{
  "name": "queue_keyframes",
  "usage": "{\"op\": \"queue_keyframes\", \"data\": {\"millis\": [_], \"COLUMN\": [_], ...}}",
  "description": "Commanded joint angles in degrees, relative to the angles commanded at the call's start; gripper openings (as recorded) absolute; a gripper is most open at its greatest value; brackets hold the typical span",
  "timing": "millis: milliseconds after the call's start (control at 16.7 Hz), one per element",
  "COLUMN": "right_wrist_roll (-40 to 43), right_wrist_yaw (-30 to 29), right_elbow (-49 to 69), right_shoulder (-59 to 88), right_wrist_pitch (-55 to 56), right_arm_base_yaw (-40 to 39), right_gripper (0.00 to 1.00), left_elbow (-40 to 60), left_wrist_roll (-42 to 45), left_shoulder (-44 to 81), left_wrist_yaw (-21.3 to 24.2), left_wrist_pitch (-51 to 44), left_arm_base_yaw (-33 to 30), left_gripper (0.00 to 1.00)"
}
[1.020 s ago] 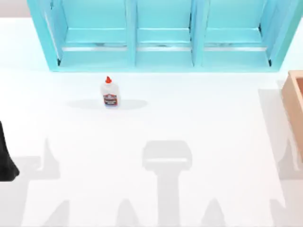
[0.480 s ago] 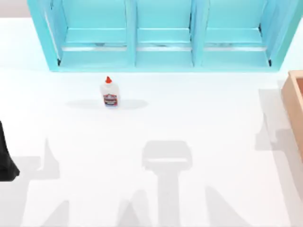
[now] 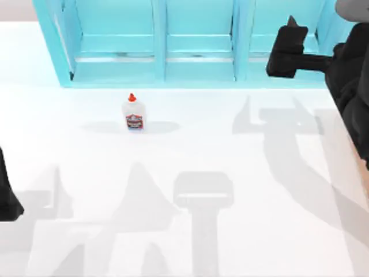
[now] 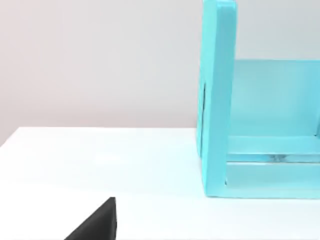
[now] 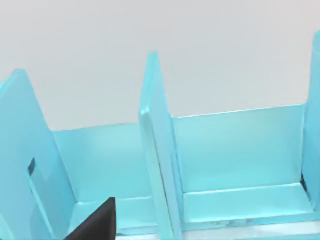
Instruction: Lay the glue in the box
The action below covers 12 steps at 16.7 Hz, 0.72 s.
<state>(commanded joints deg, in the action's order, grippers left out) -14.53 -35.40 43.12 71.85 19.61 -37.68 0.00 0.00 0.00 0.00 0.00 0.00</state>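
White glue (image 3: pixel 134 113) — red-capped — upright on table (image 3: pixel 242 190).

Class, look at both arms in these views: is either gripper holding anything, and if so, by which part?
Nothing is held. The glue stands alone on the table, apart from the right gripper near the shelf unit and the left gripper at the table's left edge.

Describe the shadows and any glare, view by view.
Top view: soft grey arm shadows cross the white table; an oval shadow lies under the glue; the right claw casts one beneath itself. Wrist views: even light, faint sheen on the turquoise shelf floor.
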Motion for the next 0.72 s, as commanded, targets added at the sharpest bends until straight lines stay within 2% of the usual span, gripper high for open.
{"op": "queue_keyframes", "data": {"millis": [420, 720], "right_wrist_roll": [-5.47, -7.80], "right_wrist_yaw": [-17.13, -25.04], "right_elbow": [23.62, 36.52], "right_shoulder": [42.42, 64.25], "right_wrist_pitch": [7.47, 11.25], "right_arm_base_yaw": [-15.84, -23.03], "right_gripper": [1.00, 1.00], "left_elbow": [0.00, 0.00], "left_wrist_roll": [0.00, 0.00], "left_shoulder": [0.00, 0.00], "left_wrist_yaw": [0.00, 0.00], "left_wrist_pitch": [0.00, 0.00], "left_arm_base_yaw": [0.00, 0.00], "left_gripper": [1.00, 1.00]}}
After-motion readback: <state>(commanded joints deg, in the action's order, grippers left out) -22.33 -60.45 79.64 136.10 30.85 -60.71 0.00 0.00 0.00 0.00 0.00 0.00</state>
